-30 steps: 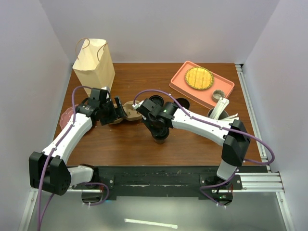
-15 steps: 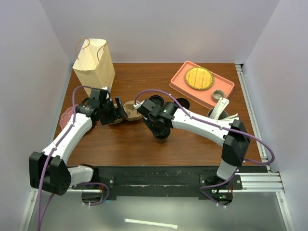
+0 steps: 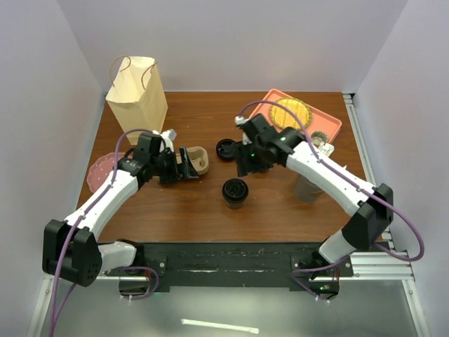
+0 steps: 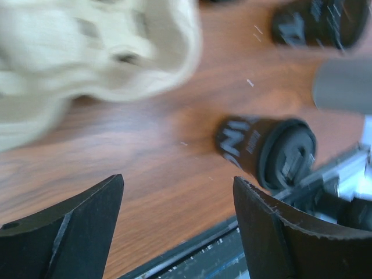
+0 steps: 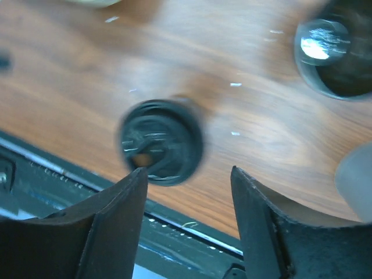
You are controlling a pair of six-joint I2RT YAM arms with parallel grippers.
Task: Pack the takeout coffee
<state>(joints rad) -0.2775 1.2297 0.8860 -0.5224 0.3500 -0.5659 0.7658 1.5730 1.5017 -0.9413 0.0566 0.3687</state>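
Two arms, same build. Left arm (image 3: 112, 194) and right arm (image 3: 331, 177): rounded white shells on the links behind each end effector, with blocky black joints and bases.

Left end effector (image 3: 184, 167) and right end effector (image 3: 243, 163) are mostly black. A small green light (image 3: 250, 147) sits just behind the right one.

A purple cable (image 3: 129, 135) loops back from behind each end effector to the base.

Wrist views: the fingers (image 4: 75, 232) are matte black, broad faceted wedges. One has a small hole near its root.

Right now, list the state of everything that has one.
left gripper: open, empty
right gripper: open, empty
takeout coffee: upright, lidded, on the table
second black cup: upright, on the table
cup carrier: on the table, visible pocket empty
paper bag: standing upright
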